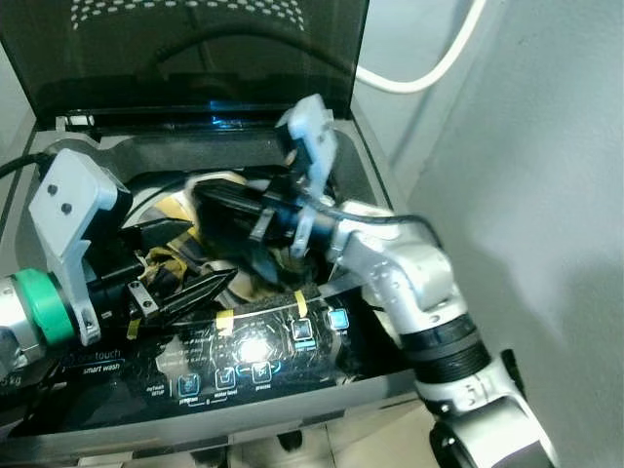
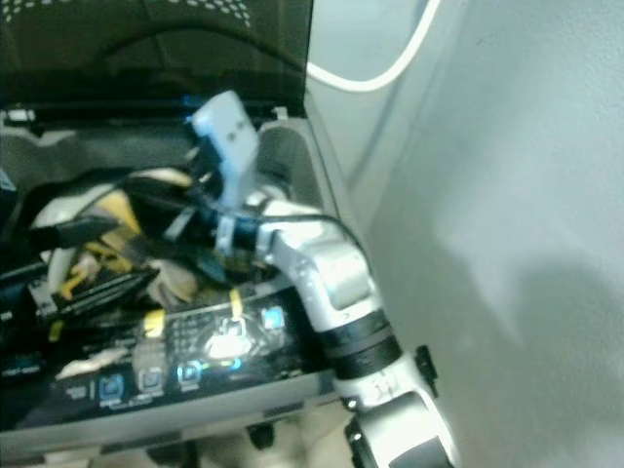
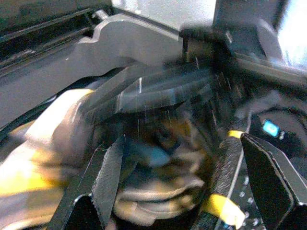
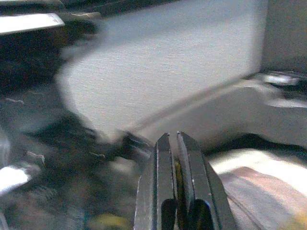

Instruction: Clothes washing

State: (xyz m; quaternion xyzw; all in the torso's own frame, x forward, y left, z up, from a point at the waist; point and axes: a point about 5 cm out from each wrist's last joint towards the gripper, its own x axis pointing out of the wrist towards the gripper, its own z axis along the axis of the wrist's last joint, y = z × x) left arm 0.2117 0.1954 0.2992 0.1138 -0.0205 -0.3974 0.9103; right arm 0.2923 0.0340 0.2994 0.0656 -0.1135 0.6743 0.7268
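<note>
My left end effector [image 1: 210,283], spread wide, sits nearest the clothes [image 1: 185,239] at centre frame, while my right end effector [image 4: 175,158] is pinched closed above them.

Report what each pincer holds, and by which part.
Left pincer is open above the yellow-and-cream clothes, holding nothing. Right pincer is shut; a hold cannot be told.

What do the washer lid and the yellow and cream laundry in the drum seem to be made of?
Washer lid: probably dark tinted glass or glossy plastic; it is see-through and shows reflections. Laundry: soft woven cloth, matte, seen in its folds and creases.
</note>
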